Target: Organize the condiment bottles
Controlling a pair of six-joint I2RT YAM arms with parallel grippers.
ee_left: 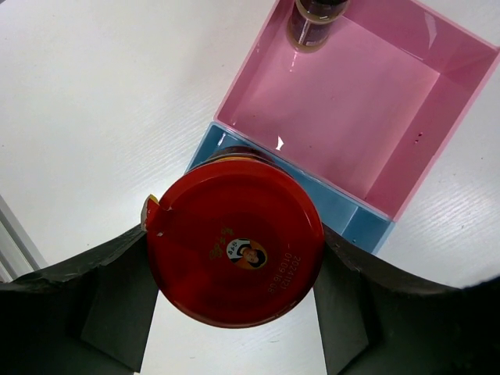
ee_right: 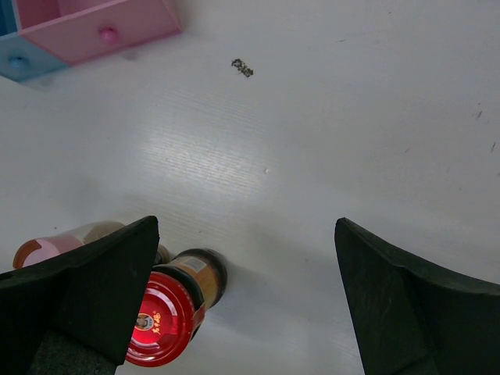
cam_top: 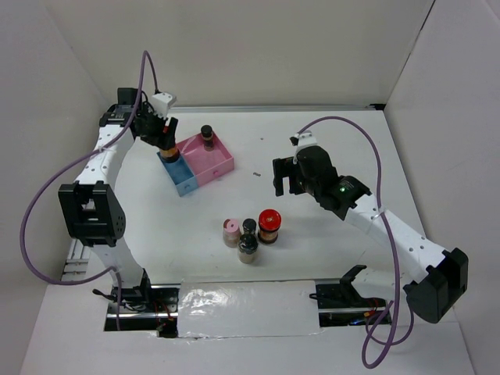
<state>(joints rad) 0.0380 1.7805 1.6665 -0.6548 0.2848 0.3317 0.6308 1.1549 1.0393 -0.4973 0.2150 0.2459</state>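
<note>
Left gripper (cam_top: 162,134) clamps a red-lid jar (ee_left: 234,248) over the blue bay (ee_left: 344,215) of the tray (cam_top: 226,168); best lowered straight and centred before release; a dark jar (cam_top: 208,137) stands in the pink bay (ee_left: 351,101); right gripper (ee_right: 246,297) hangs wide open, empty, near four jars (cam_top: 248,248).

White table (cam_top: 351,133); pink-and-blue tray (cam_top: 212,166); four clustered jars (cam_top: 248,236); small dark speck (cam_top: 256,174)

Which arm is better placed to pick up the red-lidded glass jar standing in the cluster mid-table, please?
Right. The right hand is open and hangs near that red-lidded glass jar, seen by its wrist camera. The left hand is full, shut on a second red-lidded jar over the pink-and-blue plastic tray.
</note>
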